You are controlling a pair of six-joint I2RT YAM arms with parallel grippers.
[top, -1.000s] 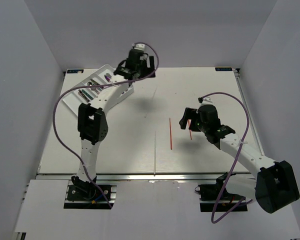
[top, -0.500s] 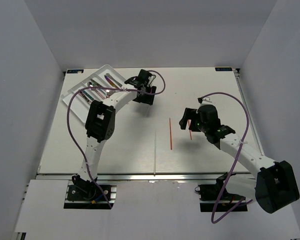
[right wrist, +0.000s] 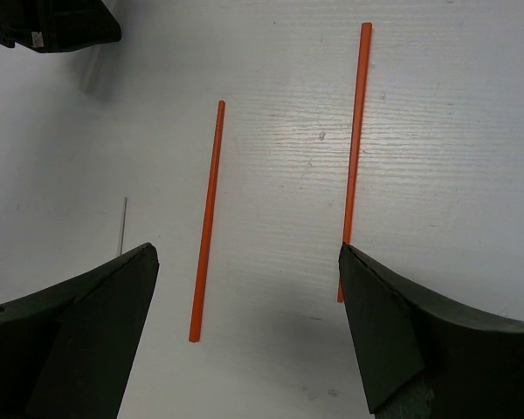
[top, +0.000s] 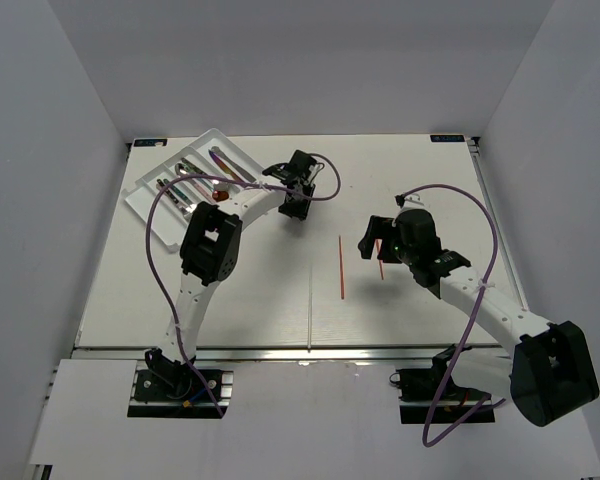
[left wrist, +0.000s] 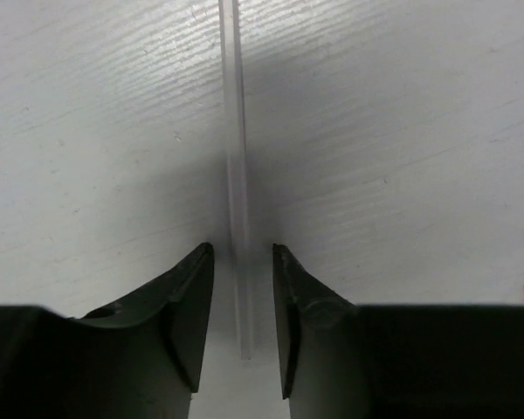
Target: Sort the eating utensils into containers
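Observation:
A clear thin stick (left wrist: 237, 166) lies on the white table, its near end between my left gripper's (left wrist: 243, 250) jaws. They stand close on either side of it, with a sliver of table showing on each side. From above, the left gripper (top: 297, 196) is low on the table, right of the white tray (top: 172, 160), which holds several utensils (top: 185, 183). My right gripper (right wrist: 249, 253) hangs wide open over two red sticks: one (right wrist: 207, 223) between the fingers, the other (right wrist: 354, 140) running by the right finger. From above, the right gripper (top: 372, 240) sits beside the longer-showing red stick (top: 341, 267).
The left gripper's black body (right wrist: 52, 22) shows at the top left corner of the right wrist view. Another thin stick (top: 310, 305) runs down the table toward the near edge. Grey walls close in the table on three sides.
My left arm has swung from above the tray toward me and down to the table, and its jaws have narrowed around the clear stick. The right arm has not moved.

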